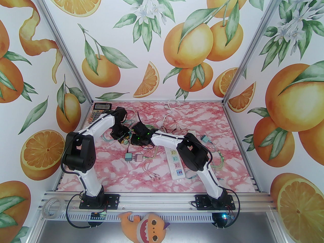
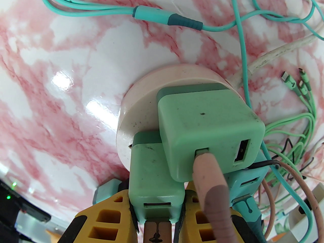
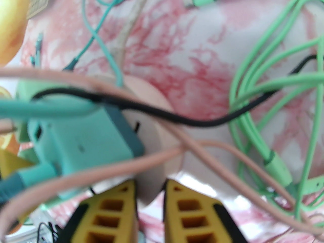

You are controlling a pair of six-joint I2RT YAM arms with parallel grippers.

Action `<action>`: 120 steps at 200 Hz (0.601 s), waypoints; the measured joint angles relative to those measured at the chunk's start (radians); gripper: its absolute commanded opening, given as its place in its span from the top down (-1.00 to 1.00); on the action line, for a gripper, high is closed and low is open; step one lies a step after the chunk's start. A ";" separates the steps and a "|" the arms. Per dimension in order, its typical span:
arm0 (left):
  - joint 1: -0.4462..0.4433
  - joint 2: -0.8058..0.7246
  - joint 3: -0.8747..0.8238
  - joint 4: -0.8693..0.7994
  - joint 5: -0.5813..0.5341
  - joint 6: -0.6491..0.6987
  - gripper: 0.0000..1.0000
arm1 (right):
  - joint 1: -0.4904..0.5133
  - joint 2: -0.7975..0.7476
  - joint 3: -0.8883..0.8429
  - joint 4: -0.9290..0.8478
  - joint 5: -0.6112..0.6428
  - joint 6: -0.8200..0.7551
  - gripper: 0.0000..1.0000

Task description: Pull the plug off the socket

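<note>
My left gripper (image 2: 155, 206) is pinched on the small green plug (image 2: 152, 171) at the bottom centre of the left wrist view, one yellow finger against each side. The plug's dark base looks flush against the round socket (image 2: 141, 115), so I judge the grasp made and the pull itself still to do.

My right gripper (image 3: 150, 194) is clamped on the socket's rim at the bottom of the right wrist view, apparently to brace it.

The left wrist view shows a bigger green adapter (image 2: 210, 135) seated just above my plug, with a pink cable (image 2: 212, 191) running from it past my right-hand finger. The right wrist view, blurred, shows a teal adapter (image 3: 83, 143) on the socket's face. From the top camera both grippers meet near the middle of the pink marble table (image 1: 217, 125), and the socket is hidden beneath them.
</note>
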 measured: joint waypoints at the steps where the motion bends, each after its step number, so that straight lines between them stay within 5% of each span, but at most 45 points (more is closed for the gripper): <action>1: -0.001 0.000 0.000 0.000 -0.001 0.000 1.00 | 0.000 0.000 0.001 -0.001 0.000 0.000 0.63; 120: 0.017 -0.053 -0.066 0.037 0.003 -0.029 1.00 | 0.002 0.007 0.008 -0.004 0.004 -0.023 0.65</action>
